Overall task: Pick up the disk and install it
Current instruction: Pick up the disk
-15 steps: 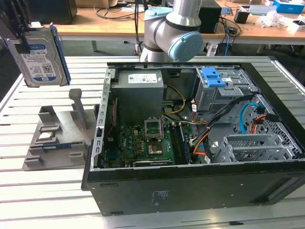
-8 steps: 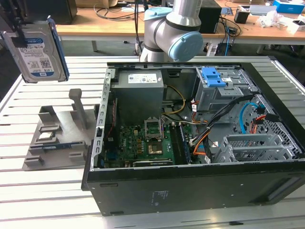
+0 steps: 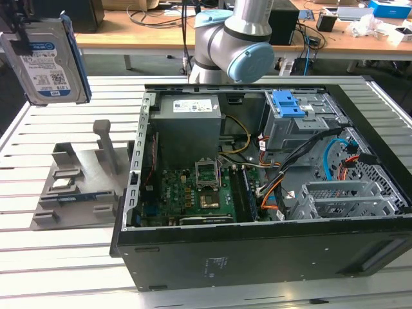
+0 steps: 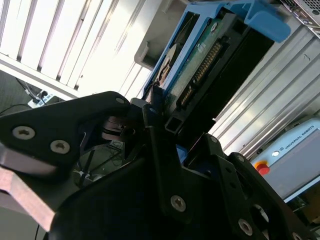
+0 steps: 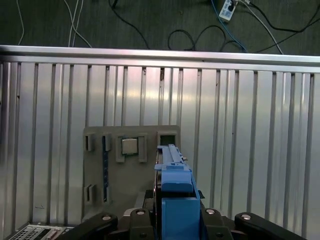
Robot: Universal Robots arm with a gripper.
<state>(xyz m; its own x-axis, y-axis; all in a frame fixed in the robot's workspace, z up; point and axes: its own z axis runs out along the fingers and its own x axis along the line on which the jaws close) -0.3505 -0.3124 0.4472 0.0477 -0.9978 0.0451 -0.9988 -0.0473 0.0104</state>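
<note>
At the far left of the exterior view, the flat silver-grey disk with its blue-and-white barcode label and blue plastic side rails hangs upright in the air, label facing the camera, well above the slatted aluminium counter. Below it on the counter lies a flat grey fixture plate carrying a small square silver chip and an upright grey post.

In the first wrist view, the black claw is closed on the disk, one finger on either flat face. The disk shows edge-on, its blue rail toward the camera, above the counter and over an edge of the fixture plate with its chip. In the second wrist view, the disk shows its green circuit board and dark connector row just beyond the claw's black fingers.

To the exterior view's right of the plate, a black computer case lies open on its side. Inside it, going rightward, are a large grey power-supply box with a green motherboard nearer the camera, then a blue plastic caddy on a metal bay, and a grey perforated drive cage. The grey robot arm with a pale blue joint cap rises behind the case.
</note>
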